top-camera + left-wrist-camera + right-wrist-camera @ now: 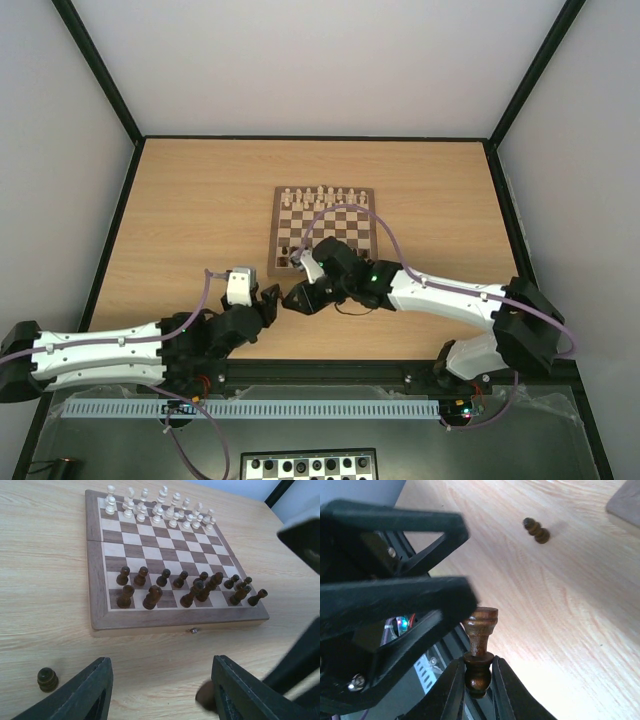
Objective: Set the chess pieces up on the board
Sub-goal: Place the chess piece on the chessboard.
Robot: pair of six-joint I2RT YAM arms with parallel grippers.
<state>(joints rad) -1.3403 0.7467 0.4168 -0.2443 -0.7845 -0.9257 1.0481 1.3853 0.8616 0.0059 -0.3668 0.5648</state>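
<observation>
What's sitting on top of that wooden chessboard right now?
Cream pieces stand along the board's far edge; dark brown pieces stand on the near rows. From above, the right arm covers part of its near edge.

No legible text or numerals

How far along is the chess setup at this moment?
Mostly done: dark pieces fill most of the two near rows of the board. In hand: the right tool is shut on one dark piece off the board, beside the open left tool. Left: placing it, plus a loose piece on the table.
</observation>
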